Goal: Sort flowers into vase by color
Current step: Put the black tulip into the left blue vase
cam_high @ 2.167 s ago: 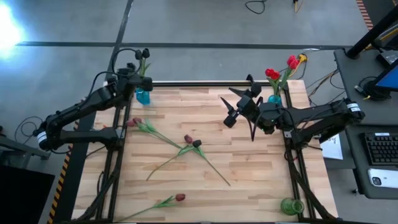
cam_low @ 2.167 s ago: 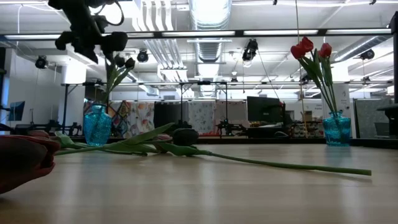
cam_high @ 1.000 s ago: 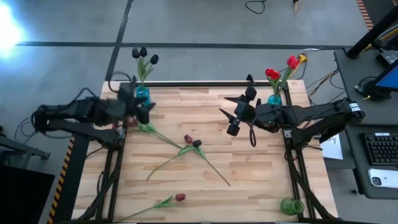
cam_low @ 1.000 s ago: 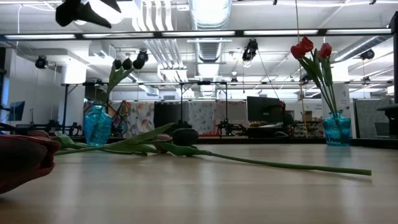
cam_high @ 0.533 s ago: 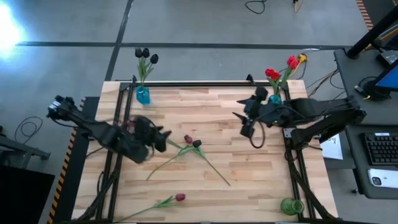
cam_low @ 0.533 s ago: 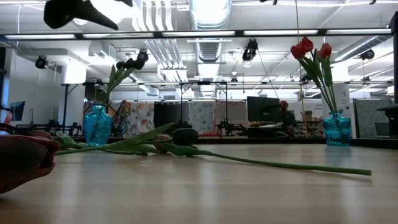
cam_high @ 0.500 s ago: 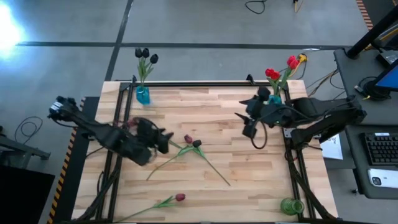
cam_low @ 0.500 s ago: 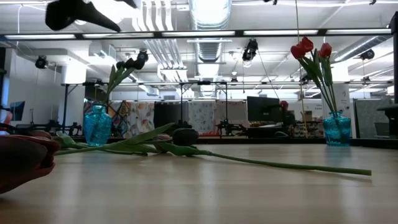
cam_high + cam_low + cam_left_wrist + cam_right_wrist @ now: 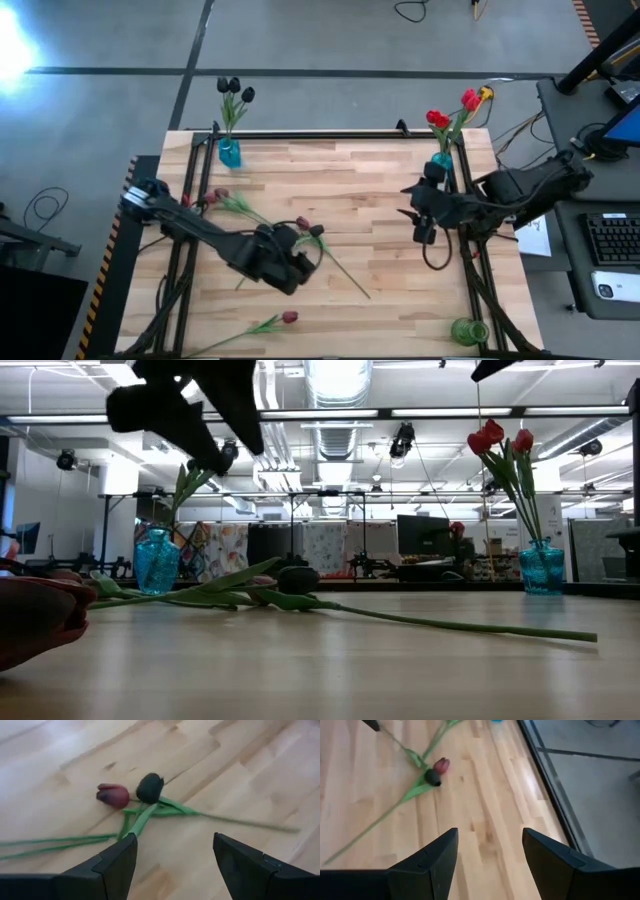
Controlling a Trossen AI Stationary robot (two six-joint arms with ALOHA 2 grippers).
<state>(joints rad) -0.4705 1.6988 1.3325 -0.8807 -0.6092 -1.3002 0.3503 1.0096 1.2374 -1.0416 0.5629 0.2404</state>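
Note:
Two tulips lie crossed on the table's middle, a maroon head [image 9: 302, 223] beside a black head [image 9: 317, 230]; the left wrist view shows the maroon head [image 9: 113, 795] and the black head [image 9: 150, 787] side by side. My left gripper [image 9: 303, 262] hovers open just near of them, tilted down at them; the gripper [image 9: 172, 857] holds nothing. My right gripper [image 9: 420, 218] hangs open and bare by the right edge. A third tulip [image 9: 222, 195] lies far left, another [image 9: 288, 317] near left. Black tulips [image 9: 234, 88] stand in the far-left blue vase [image 9: 230, 154], red tulips [image 9: 440, 119] in the far-right vase [image 9: 441, 158].
A green vase [image 9: 467, 330] stands at the near right corner. Long green stems [image 9: 345, 270] run from the crossed tulips toward the near side. In the low view a red head [image 9: 35, 618] lies close at the left. Bare wood [image 9: 400, 290] lies between the arms.
My left gripper has swung from beside the far-left vase toward the table's middle and near side, sinking and tipping down over the crossed tulips, fingers still open. My right gripper has drawn back toward the right edge. The lying flowers have not moved.

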